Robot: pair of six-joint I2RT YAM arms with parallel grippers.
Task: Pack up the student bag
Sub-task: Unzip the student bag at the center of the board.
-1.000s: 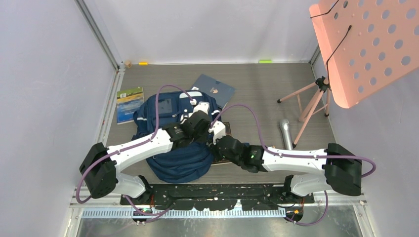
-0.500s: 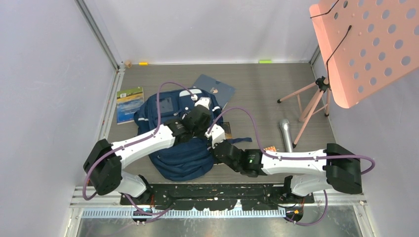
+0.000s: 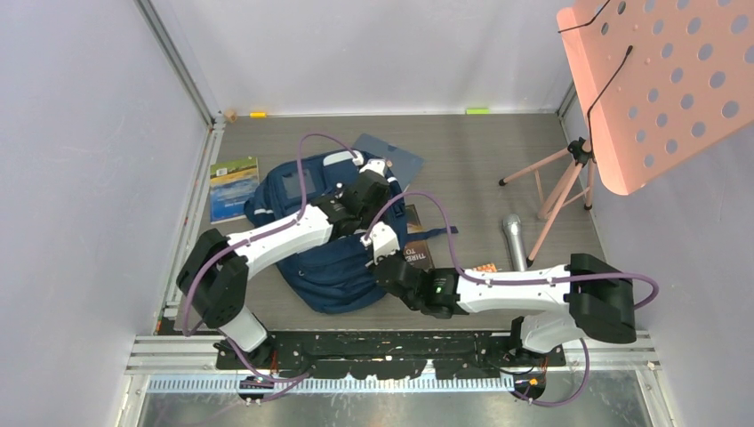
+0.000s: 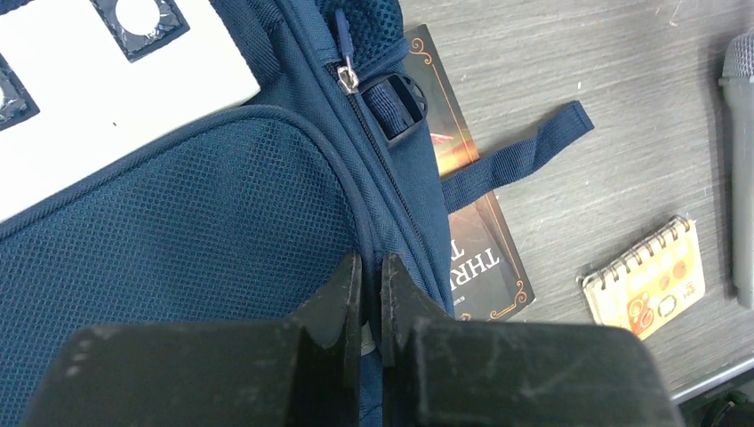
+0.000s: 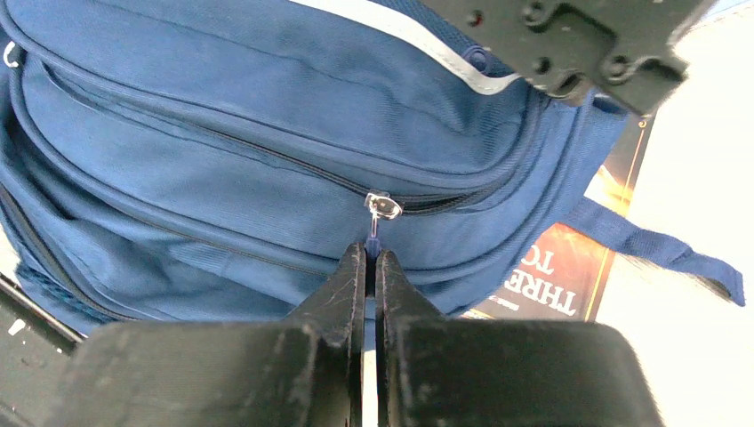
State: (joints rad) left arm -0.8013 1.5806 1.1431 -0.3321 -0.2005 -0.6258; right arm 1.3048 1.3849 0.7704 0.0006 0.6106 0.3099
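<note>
Student bag [image 3: 333, 280] navy, white patch, grey stripe.

- Pale lavender-grey smooth walls [image 3: 373, 53] close in the back and both sides, evenly lit.
- A grey wood-grain table surface [image 3: 462, 147] fills the middle.
- A silver aluminium corner post [image 3: 178, 62] runs up at the back left.
- A pink perforated metal music stand [image 3: 658, 89] on tripod legs stands at the right.
- A small yellow marker [image 3: 258, 114] and a small green marker [image 3: 477, 110] lie along the base of the back wall.

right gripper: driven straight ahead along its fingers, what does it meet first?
The right gripper, shut on the zipper pull, points straight into the student bag. The zipper slider just ahead looks like first contact, then the bag's fabric.
</note>
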